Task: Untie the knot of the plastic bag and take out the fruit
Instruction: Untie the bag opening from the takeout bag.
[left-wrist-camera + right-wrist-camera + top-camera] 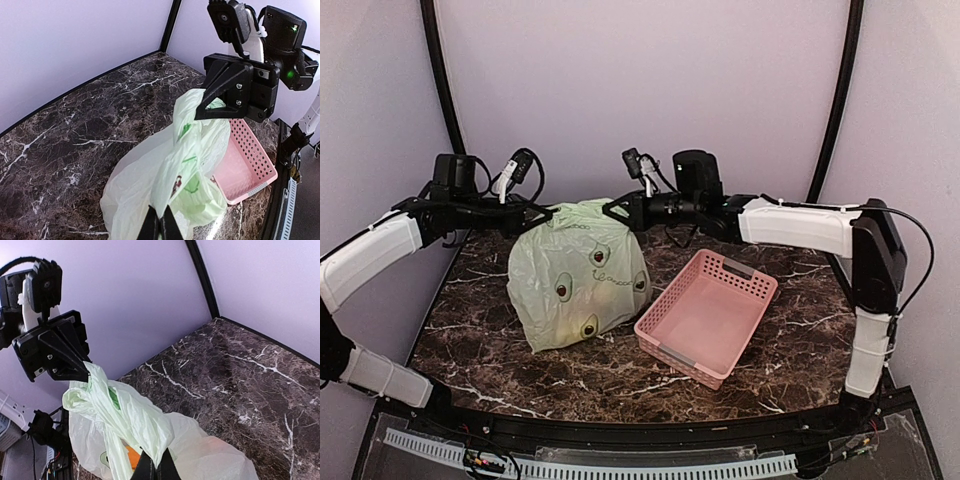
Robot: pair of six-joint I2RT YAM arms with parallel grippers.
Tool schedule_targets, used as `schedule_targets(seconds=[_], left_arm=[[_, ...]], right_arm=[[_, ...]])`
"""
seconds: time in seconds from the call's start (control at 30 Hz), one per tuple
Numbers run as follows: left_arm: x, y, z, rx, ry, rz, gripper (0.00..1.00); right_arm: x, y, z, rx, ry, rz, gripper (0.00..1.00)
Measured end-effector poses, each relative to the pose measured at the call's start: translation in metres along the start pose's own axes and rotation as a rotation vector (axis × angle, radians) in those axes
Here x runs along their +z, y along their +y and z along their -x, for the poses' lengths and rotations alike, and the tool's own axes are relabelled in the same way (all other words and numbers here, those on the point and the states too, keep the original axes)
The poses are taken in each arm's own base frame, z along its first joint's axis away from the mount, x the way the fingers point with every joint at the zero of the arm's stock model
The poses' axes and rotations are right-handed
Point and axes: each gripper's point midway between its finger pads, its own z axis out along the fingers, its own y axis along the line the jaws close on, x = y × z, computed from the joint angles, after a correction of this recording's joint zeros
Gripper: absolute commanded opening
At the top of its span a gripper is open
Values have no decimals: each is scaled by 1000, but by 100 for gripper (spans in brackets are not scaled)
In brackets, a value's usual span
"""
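Note:
The pale green plastic bag (578,280) stands on the marble table, bulging, with its top pulled up between my two grippers. My left gripper (548,213) is shut on the bag's top from the left. The right gripper (611,210) is shut on it from the right. In the left wrist view my left gripper (160,222) pinches a twisted band of bag (172,165) that runs up to the right gripper (204,109). In the right wrist view my right gripper (156,464) holds the same band. I cannot pick out the knot in it. An orange fruit (131,458) shows inside; the rest is hidden.
A pink slotted basket (665,335) lies with nothing in it just right of the bag, angled toward the front left. Purple walls with black corner poles close in the back and sides. Both forearms hang above the table's far half.

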Motion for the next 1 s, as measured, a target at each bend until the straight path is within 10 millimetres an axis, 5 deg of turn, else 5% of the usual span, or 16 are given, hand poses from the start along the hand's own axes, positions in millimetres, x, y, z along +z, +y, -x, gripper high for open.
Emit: schedule_targets(seconds=[0.4, 0.7, 1.0], left_arm=[[-12, 15, 32, -61, -92, 65, 1], [-7, 35, -5, -150, -31, 163, 4], [-38, 60, -22, -203, -21, 383, 13]], right_arm=[[-43, -6, 25, -4, -180, -157, 0], [-43, -21, -13, 81, -151, -188, 0], [-47, -32, -26, 102, -137, -235, 0]])
